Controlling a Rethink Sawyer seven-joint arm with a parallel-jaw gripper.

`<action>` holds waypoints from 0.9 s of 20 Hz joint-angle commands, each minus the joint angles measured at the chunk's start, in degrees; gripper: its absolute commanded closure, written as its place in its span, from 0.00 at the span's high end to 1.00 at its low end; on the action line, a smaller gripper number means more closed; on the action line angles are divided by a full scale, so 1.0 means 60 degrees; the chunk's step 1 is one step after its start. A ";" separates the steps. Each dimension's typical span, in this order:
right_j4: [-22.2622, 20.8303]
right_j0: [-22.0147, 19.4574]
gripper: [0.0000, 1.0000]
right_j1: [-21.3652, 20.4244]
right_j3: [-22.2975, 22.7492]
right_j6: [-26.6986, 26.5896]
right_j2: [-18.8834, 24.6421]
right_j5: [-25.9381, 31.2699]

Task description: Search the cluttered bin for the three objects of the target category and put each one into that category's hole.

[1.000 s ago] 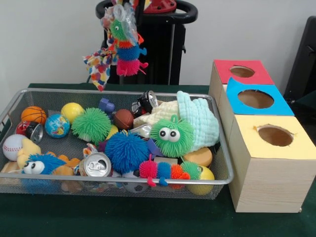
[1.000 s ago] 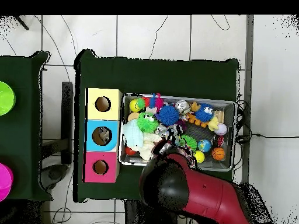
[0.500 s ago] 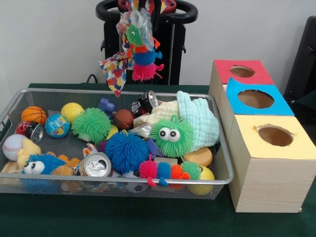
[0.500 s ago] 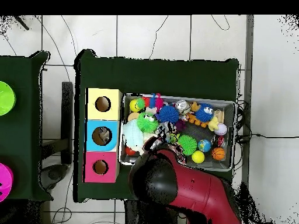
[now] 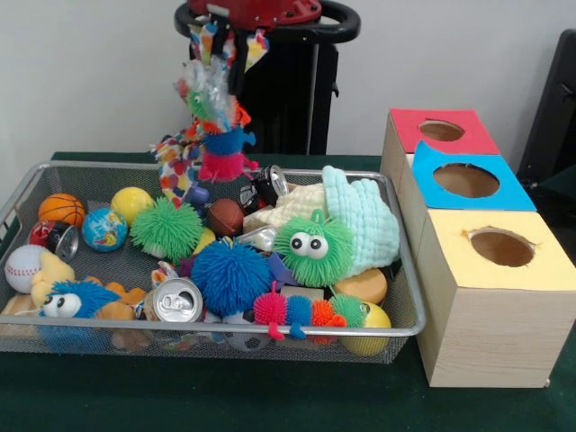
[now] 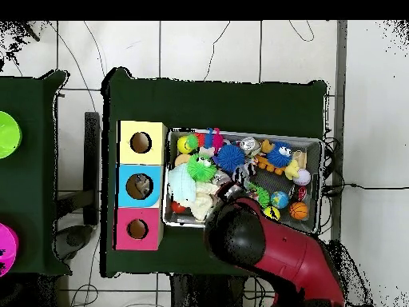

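Gripper [image 5: 225,27] at 12 o'clock grips a striped caterpillar toy [image 5: 216,126] with a patterned cloth [image 5: 175,162] tangled on it, hanging over the wire bin [image 5: 396,270]. Inside lie spiky balls, a soda can [image 5: 177,300], a second caterpillar [image 5: 301,312] and a mint cloth [image 5: 364,220]. At 3 o'clock stand the red [image 5: 409,130], blue [image 5: 432,189] and yellow [image 5: 459,261] boxes.
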 commanded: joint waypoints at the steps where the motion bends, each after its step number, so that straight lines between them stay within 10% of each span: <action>1: 0.0515 -0.0694 0.00 0.0564 -0.0197 0.0942 0.0759 -0.0203; 18: 0.0931 -0.0591 0.00 0.1776 -0.0080 0.1792 0.0996 -0.1449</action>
